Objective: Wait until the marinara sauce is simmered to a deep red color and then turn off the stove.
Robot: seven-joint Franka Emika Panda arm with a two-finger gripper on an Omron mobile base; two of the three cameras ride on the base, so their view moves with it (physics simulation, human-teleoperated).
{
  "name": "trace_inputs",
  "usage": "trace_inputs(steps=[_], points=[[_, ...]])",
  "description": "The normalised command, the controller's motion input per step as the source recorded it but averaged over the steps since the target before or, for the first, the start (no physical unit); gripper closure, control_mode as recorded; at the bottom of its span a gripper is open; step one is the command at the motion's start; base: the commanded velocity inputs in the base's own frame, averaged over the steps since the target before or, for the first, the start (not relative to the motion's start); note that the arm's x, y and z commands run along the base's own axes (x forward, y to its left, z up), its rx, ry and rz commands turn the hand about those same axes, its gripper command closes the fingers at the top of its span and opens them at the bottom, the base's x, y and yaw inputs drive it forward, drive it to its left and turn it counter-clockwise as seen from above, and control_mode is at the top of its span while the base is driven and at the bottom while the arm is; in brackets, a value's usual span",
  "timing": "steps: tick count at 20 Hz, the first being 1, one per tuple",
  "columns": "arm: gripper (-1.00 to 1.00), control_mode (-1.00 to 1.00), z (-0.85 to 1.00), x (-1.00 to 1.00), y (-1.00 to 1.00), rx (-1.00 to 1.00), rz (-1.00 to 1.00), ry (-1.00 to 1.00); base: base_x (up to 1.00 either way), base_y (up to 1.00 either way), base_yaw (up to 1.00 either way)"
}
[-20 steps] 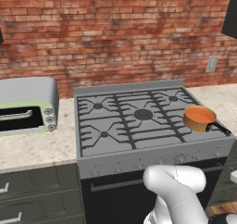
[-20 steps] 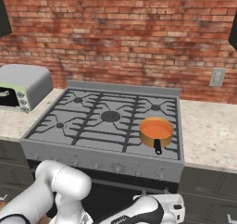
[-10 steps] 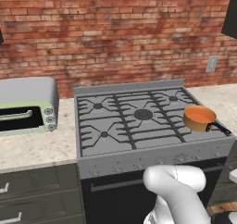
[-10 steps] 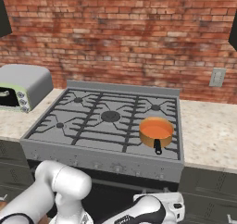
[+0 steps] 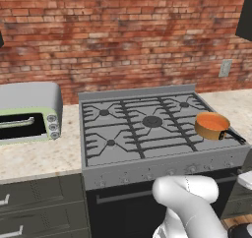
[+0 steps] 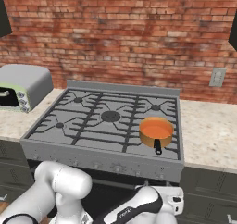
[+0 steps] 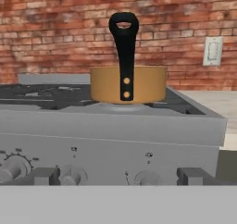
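Resting on the stove's (image 6: 102,126) front right burner, orange marinara sauce (image 6: 156,126) is observed; gripper is open.

The white arm (image 5: 189,202) is folded low in front of the robot, its rounded elbow link showing near the bottom of the left base view and bending down and to the right out of frame. In the right base view the same arm (image 6: 60,190) rises at the lower left, then doubles across to the right, where the white hand housing (image 6: 159,202) sits low at the near edge. Its fingers are in view in the hand view, spread wide apart.
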Motion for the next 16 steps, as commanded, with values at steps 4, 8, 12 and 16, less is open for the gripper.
trace_inputs(steps=[4,8,12,16], points=[[-1.00,-1.00,-0.03,0.17,0.00,0.00,-0.11,-0.03,0.00,0.00,0.00],[-1.00,-1.00,-0.07,0.11,0.00,0.00,-0.08,-0.07,0.00,0.00,0.00],[-1.00,-1.00,-0.23,0.00,0.00,0.00,-0.02,-0.09,0.00,0.00,0.00],[-1.00,-1.00,-0.28,0.00,0.00,0.00,0.00,-0.10,0.00,0.00,0.00]])
